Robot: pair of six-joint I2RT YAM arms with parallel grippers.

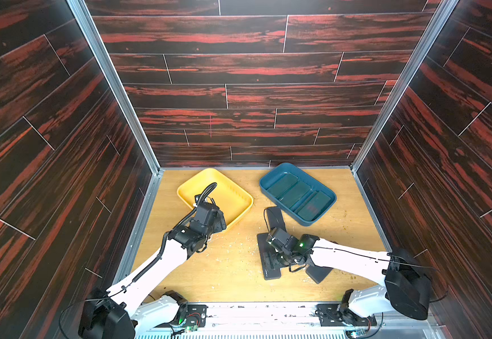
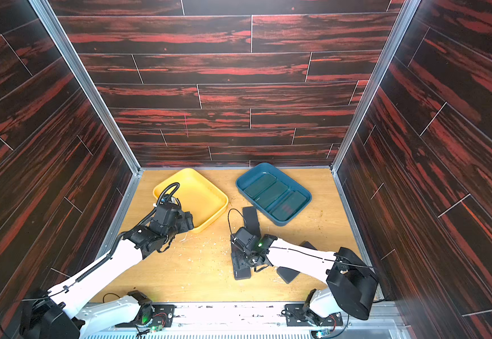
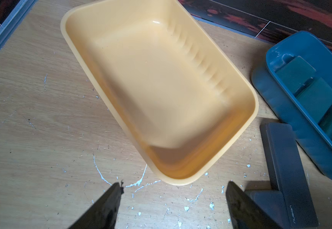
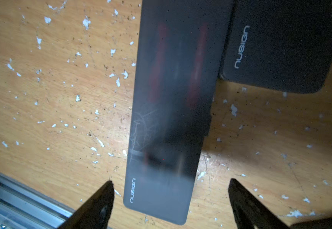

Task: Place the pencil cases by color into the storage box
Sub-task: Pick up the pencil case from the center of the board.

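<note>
Closest to the lens in the right wrist view, the right gripper (image 4: pixel 171 181) showed as two dark fingers spread wide, holding nothing. Between them, lower down on the table (image 1: pixel 233 264), lay the logo end of a long black pencil case (image 4: pixel 167 119). There was a gap on each side of it, and it could not be told whether the fingers were level with it. A second black case (image 4: pixel 280 49) sat right beside its far end, perhaps touching. In a top view, a third black case (image 1: pixel 275 218) lay partly under the right forearm.

The left gripper (image 3: pixel 174 184) was also spread and empty, hovering over bare table just short of the near corner of the yellow tray (image 3: pixel 161 89).

The task looked roughly half done. At least three green cases (image 1: pixel 294 194) lay side by side in the blue tray, and none showed on the table. The yellow tray was empty, so all three visible black cases were left to place.

The widest open room was the bare table between the two arms. The long case's logo end lay near the front metal rail (image 4: pixel 12 198). The second case sat partly under the right arm, and both trays sat angled near the back wall.
</note>
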